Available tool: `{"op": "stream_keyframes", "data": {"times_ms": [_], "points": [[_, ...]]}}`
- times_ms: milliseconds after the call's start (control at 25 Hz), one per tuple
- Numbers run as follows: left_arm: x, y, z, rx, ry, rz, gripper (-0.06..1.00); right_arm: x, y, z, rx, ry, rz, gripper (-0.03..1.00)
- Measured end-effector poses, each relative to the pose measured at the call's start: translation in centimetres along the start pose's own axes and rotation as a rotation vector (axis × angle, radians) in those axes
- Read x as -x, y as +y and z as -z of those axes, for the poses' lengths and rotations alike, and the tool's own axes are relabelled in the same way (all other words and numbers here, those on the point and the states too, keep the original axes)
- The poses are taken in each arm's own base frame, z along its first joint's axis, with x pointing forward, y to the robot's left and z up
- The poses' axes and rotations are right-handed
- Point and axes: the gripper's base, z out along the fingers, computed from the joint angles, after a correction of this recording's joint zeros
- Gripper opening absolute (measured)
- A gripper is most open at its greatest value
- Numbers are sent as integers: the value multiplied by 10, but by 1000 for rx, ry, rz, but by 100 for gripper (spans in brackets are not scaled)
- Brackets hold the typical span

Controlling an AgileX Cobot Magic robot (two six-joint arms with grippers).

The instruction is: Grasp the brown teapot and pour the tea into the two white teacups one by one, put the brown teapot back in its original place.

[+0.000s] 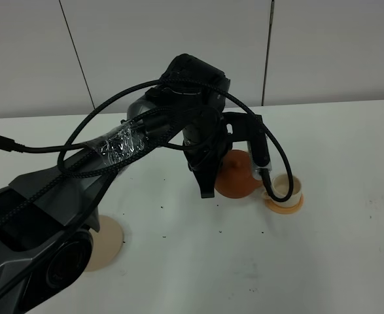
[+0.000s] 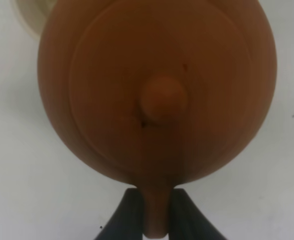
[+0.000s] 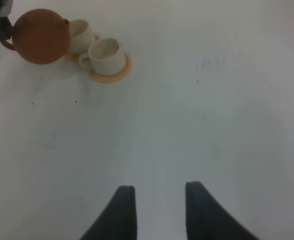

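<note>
The left gripper [image 2: 154, 194] is clamped on the loop handle [image 2: 155, 215] of the squat reddish-brown clay teapot [image 2: 157, 90], with one dark finger pressed to each side of it. The knobbed lid [image 2: 162, 97] is turned toward the wrist camera. The teapot's handle-to-spout axis is directed away from the gripper. In the right wrist view the short spout [image 3: 65, 23] is pointed at the two small cream-white teacups [image 3: 106, 54], just beside them. Each teacup is set on a small round orange saucer [image 3: 117, 75]. Whether the teapot's base touches the white table [image 3: 212, 125] cannot be told. The round flat pale tan coaster plate [image 1: 110, 239] is seen well apart from the teapot, partly hidden by the left arm. The right gripper [image 3: 160, 189] is held above bare table with its jaws parted, gripping nothing.
</note>
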Motion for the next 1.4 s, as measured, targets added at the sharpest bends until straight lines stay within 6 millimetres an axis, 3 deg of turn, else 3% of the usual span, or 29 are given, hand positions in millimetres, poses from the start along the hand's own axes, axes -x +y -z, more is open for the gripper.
{"op": "stream_keyframes", "data": {"times_ms": [480, 1400], "points": [[15, -9, 6, 70, 55, -77, 17, 0, 0, 0, 0, 0, 0, 24], [18, -4, 8, 159, 71, -131, 17, 0, 0, 0, 0, 0, 0, 24]]}}
